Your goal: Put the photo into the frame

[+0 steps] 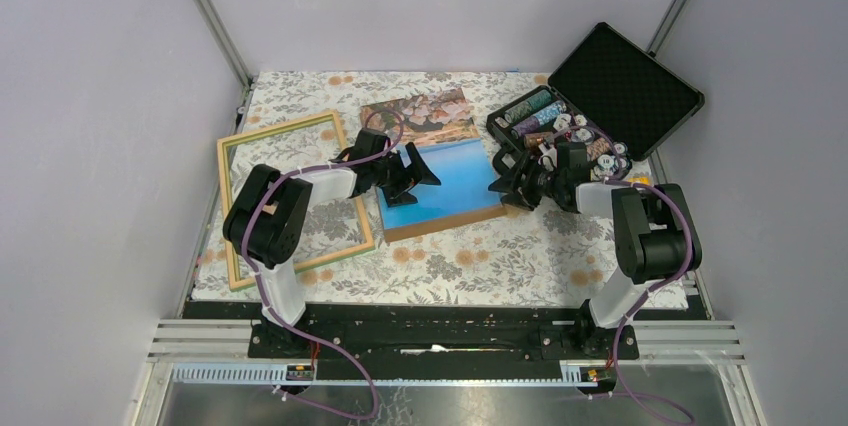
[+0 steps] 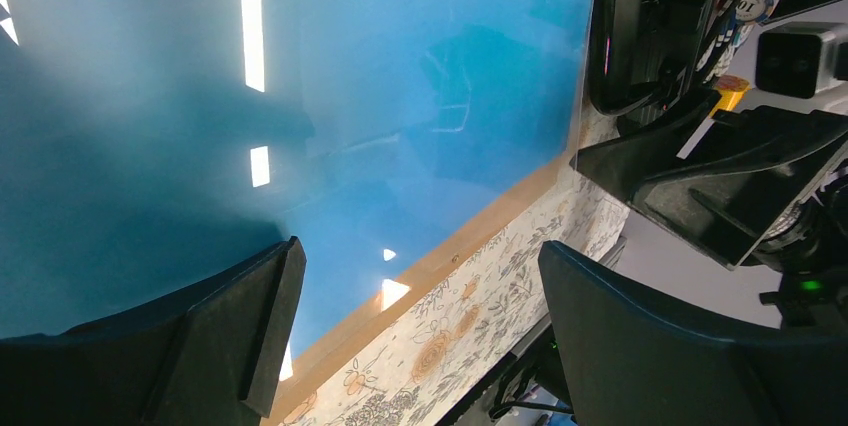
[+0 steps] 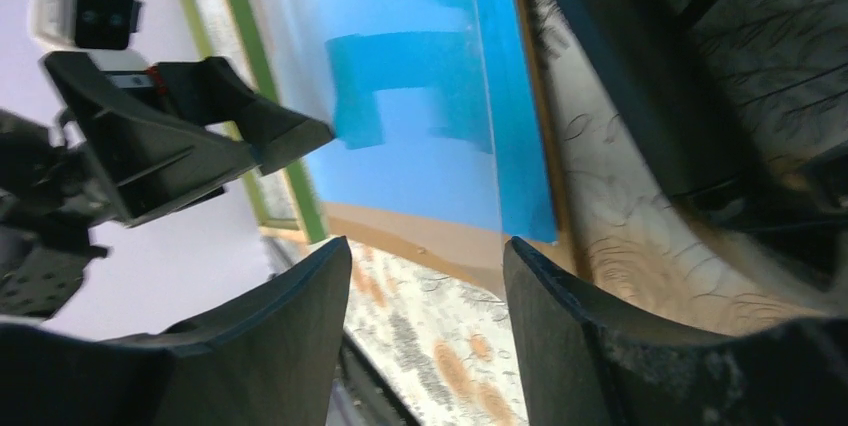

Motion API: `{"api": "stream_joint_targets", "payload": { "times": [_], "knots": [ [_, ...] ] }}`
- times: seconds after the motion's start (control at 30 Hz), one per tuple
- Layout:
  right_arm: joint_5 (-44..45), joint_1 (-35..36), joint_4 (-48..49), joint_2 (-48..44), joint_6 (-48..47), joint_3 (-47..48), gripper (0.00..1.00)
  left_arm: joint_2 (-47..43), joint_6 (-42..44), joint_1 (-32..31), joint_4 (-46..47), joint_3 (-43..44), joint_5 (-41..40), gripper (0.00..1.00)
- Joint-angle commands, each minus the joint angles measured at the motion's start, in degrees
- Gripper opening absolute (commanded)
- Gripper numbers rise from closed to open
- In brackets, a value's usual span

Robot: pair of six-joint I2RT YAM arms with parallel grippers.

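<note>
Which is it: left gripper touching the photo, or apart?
Cannot tell. In the left wrist view the open left gripper straddles the photo edge, but neither contact nor gap shows.

Parts I cannot make out
My left arm [image 1: 265, 216] covers parts of the frame's [image 1: 280, 126] left and right sides, my left fingers [image 1: 420, 174] hide part of the photo's [image 1: 465, 181] left edge, and the chips [image 1: 545, 111] are too small to read.
</note>
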Motion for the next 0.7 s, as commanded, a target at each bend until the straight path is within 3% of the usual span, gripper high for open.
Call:
{"api": "stream_joint_targets", "payload": {
  "times": [0.0,0.57,0.67],
  "knots": [
    [-8.3,0.2,14.8,-0.5,12.7,-4.5,0.62,1.8,0.2,-0.3,-0.4,-1.0,-0.4,0.95],
    [-8.9,0.3,29.0,-0.9,25.3,-11.5,0.6,4.0,0.3,-1.6,-0.4,-0.5,-0.2,0.95],
    [-8.3,0.3,29.4,-0.1,25.3,-11.2,0.55,4.0,-0.1,-1.8,0.0,-0.6,0.5,0.95]
  ]
}}
